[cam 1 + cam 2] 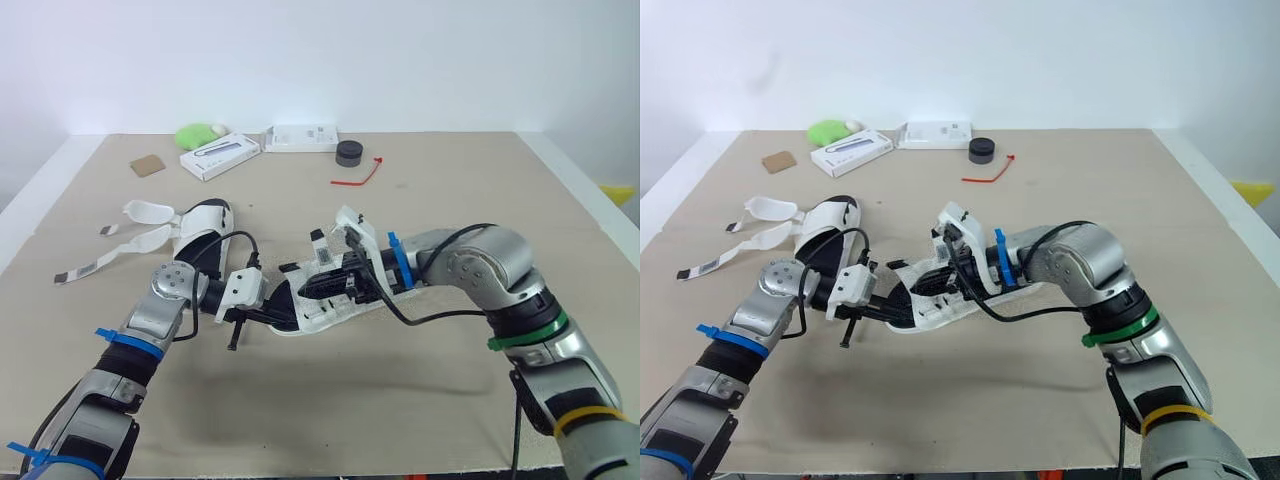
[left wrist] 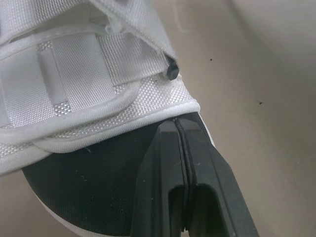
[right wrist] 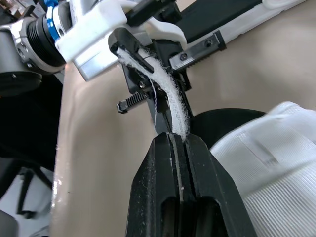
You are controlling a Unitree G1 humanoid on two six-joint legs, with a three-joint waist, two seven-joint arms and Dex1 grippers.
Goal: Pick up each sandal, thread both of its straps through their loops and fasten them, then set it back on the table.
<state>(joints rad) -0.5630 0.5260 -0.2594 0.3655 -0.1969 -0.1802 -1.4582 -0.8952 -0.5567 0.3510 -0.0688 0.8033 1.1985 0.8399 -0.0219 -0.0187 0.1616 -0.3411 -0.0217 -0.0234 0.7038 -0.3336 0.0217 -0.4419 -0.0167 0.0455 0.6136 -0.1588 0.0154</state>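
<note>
Where the sandal lies: white webbing sandal with black footbed [image 1: 322, 300], mid beige desk [image 1: 430, 400], lengthwise between both arms.
Left tool [image 2: 177, 123]: shut empty, pressing on its footbed.
Right tool [image 3: 178, 138]: clamped on fuzzy white strap [image 3: 170, 98], stretched toward left tool.

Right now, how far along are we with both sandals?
Done: nothing visibly fastened yet. In hand: the left fingers press, shut empty, on the middle sandal while the right fingers pinch one strap. Left: fastening that sandal, then the other sandal, lying on the table with its loose straps splayed.
</note>
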